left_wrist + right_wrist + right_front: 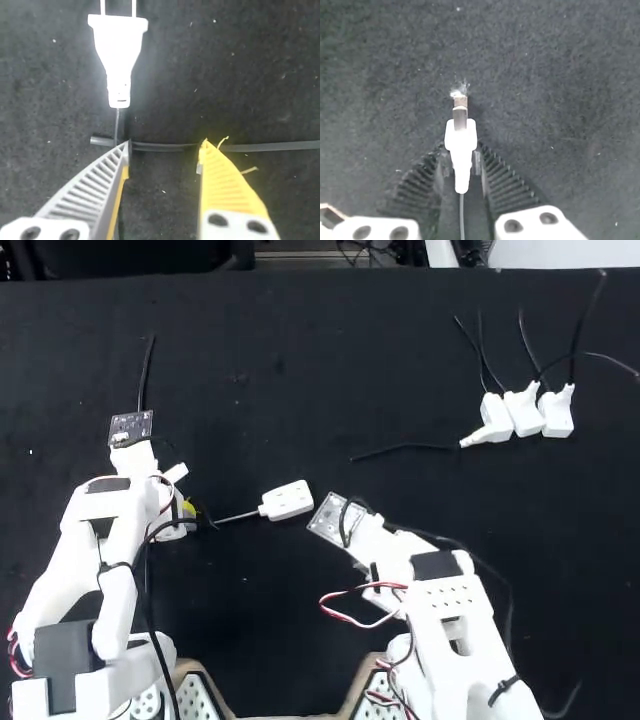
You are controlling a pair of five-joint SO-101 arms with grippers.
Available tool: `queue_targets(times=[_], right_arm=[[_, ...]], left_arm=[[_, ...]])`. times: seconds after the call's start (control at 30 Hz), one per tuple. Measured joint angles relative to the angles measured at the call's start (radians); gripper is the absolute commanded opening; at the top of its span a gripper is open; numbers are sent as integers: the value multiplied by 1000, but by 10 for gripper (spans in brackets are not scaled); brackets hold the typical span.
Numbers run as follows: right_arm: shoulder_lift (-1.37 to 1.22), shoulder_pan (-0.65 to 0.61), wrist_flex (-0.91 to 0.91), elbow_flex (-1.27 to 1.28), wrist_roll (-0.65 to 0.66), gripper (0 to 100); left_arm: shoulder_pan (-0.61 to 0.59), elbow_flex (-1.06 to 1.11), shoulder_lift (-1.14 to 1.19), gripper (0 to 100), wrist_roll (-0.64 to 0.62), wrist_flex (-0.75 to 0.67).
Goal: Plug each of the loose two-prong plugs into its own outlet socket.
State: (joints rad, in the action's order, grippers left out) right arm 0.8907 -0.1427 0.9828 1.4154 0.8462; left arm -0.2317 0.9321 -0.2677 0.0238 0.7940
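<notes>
A white two-prong plug (117,55) lies flat on the black cloth, prongs pointing away from my left gripper (162,150). That gripper is open, its grey and yellow fingertips set down at a thin black cord (165,146) that runs across from one to the other. From above, a white outlet block lies right of the left gripper (192,512). My right gripper (461,167) is shut on a second white plug (460,145), seen edge-on with its prong tip (459,102) down on the cloth. The right arm's wrist (404,540) covers that plug from above.
Three white plug pieces (523,412) with black cords stand in a row at the far right. A loose black cord (400,449) runs left from them. The cloth's far left is bare.
</notes>
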Motion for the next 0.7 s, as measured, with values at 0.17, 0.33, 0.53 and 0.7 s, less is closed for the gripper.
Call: queue_targets(times=[0.17,0.33,0.53,0.7], right_arm=[[0,0,0,0,0,63],[-6,0,-2,2,0,14],[-6,0,-2,2,0,10],[-6,0,94,-78,0,10]], left_arm=[[0,0,0,216,0,0],[-2,0,0,216,0,0],[-2,0,0,216,0,0],[-2,0,0,216,0,0]])
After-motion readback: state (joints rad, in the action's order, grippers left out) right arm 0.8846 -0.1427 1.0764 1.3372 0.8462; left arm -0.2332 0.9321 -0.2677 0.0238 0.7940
